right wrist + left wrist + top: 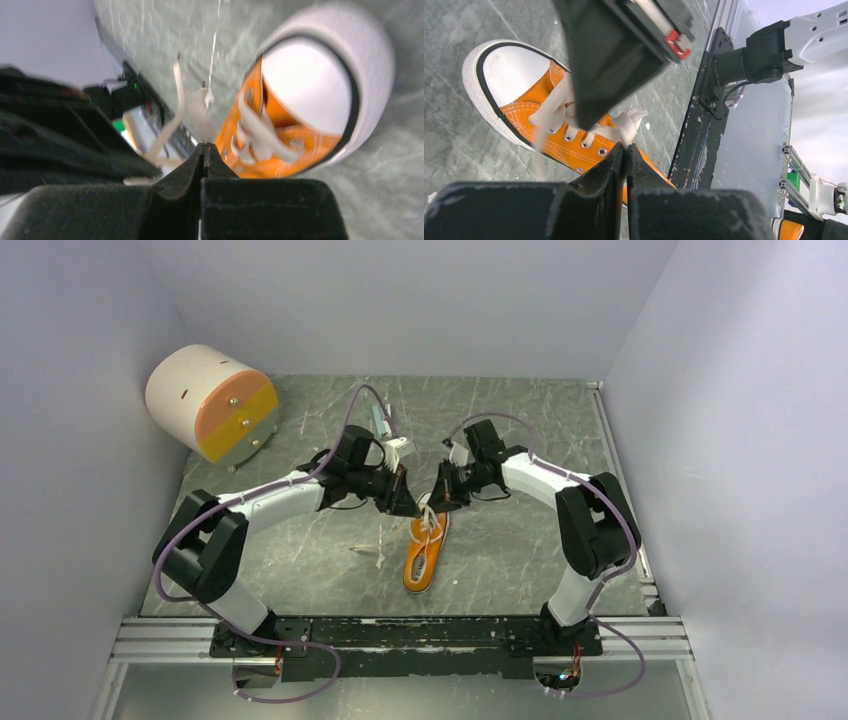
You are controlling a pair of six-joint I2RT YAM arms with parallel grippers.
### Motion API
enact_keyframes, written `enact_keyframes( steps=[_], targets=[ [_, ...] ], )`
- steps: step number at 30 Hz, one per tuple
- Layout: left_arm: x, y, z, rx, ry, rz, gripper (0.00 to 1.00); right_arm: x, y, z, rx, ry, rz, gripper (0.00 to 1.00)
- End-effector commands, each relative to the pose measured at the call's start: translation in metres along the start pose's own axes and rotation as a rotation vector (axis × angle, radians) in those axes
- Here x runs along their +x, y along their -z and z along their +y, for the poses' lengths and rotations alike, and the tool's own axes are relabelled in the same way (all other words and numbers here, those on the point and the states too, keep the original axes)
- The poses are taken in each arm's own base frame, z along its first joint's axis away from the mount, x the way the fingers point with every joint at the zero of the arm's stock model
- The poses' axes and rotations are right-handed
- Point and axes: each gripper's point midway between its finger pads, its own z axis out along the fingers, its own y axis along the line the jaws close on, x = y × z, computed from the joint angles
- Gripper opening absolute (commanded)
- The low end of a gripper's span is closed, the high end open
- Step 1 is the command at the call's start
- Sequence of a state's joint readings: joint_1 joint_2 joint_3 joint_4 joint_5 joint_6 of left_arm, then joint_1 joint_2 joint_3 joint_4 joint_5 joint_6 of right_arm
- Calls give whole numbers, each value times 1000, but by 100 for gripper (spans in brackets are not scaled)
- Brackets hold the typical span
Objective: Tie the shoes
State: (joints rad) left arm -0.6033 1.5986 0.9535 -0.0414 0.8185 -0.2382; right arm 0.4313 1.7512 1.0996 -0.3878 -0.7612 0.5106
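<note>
I have the orange shoe [424, 555] lying flat on the grey table [520, 540]. Its heel points back at the black base rail [450, 632] and its white toe cap faces away from it. Both arms reach in over the toe end of the shoe and their tips nearly meet above the eyelets.

The left gripper [408, 502] comes at the shoe from its left side. In its wrist view the two fingers are pressed together just above the shoe's side wall, beside the row of eyelets. One of the white laces [630, 124] runs straight into the tips, so I read that as a pinch on the lace.

The right gripper [445, 498] sits on the other side of the shoe, also hard closed. In its wrist view a lace drops toward its tips and a second strand loops off to the side. That view is blurred, so I cannot tell whether anything is caught between the fingers.

The laces are loose across the tongue, with no knot I can make out.

A pale drum [205, 400] with an orange and yellow face stands well off to the far left of the shoe.
</note>
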Motion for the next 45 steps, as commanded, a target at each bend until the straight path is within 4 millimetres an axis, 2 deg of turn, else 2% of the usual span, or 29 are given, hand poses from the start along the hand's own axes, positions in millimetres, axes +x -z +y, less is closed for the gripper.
enact_keyframes(
  steps=[1, 4, 8, 9, 12, 15, 18, 21, 23, 26, 27, 29, 34, 45],
  targets=[
    [-3, 2, -11, 40, -10, -28, 9, 59, 19, 18, -141, -48, 173, 0],
    [-5, -2, -8, 42, 7, -44, 9, 86, 23, 20, -213, -74, 262, 0],
    [6, -18, 7, 22, 63, 17, 9, 96, 22, 10, -195, -69, 287, 0],
    [10, -24, 11, 20, 77, 38, 8, 95, 21, 9, -191, -72, 286, 0],
    [22, -39, 17, 27, 104, 85, 8, 87, 18, -2, -102, -84, 262, 10],
    [32, -49, 25, 30, 143, 112, 8, 74, 24, -16, 41, -72, 210, 28],
    [33, -52, 26, 38, 157, 107, 8, 63, 38, -33, 221, -34, 161, 42],
    [34, -51, 26, 32, 152, 111, 8, 47, 62, -46, 393, 84, 61, 46],
    [36, -49, 25, 32, 149, 115, 8, 41, 67, -22, 342, 214, 3, 47],
    [39, -46, 24, 29, 142, 126, 8, 47, 61, 37, 190, 426, -80, 48],
    [40, -45, 24, 27, 140, 128, 8, 50, 56, 51, 153, 484, -103, 51],
    [41, -43, 24, 25, 140, 127, 8, 60, 43, 66, 95, 539, -97, 53],
    [42, -41, 23, 31, 154, 118, 8, 71, 13, 55, 77, 501, -24, 46],
    [40, -39, 19, 47, 152, 116, 8, 84, -14, 19, 98, 523, 39, 43]
  ],
)
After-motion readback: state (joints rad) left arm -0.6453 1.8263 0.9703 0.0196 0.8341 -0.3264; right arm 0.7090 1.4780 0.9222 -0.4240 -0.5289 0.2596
